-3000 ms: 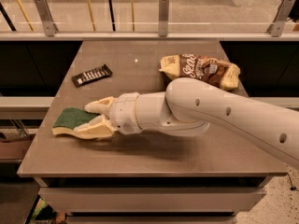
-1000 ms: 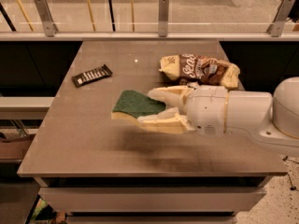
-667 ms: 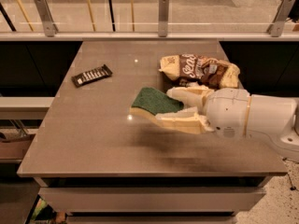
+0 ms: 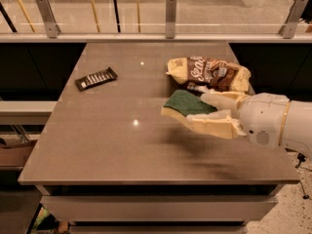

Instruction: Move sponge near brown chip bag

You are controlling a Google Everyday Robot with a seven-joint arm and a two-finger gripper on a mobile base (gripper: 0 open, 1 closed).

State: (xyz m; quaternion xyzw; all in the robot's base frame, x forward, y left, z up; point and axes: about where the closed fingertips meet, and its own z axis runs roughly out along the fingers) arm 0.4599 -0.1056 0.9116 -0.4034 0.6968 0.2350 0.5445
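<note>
Closest to me is the front edge of the surface (image 4: 122, 145), a grey-brown top with a small glint of light near its middle. To the right, the white arm (image 4: 273, 123) comes in from the frame's edge. Its rounded housing hangs over the surface's right edge.

At the end of that arm the tool (image 4: 196, 109) points left, over the right half of the surface. Its two cream fingers (image 4: 214, 126) are clamped on the sponge (image 4: 183, 101), one above the sponge's right end and one below it. The sponge sits dark green side up with the pale yellow foam showing along its left edge. It is raised clear of the surface, and a soft shadow (image 4: 183, 143) lies on the top a little nearer to me.

Just behind the sponge lies the brown chip bag (image 4: 209, 73). It is crinkled and glossy, with a cream end to the left and white lettering across it. The sponge's far edge is just in front of the bag's near edge; I cannot tell whether they touch.

Further left, well apart from both, a thin dark wrapped bar (image 4: 96, 78) lies flat at a slant near the left edge.

Beyond the surface's far edge a rail runs across, carried on metal posts (image 4: 169, 16).
</note>
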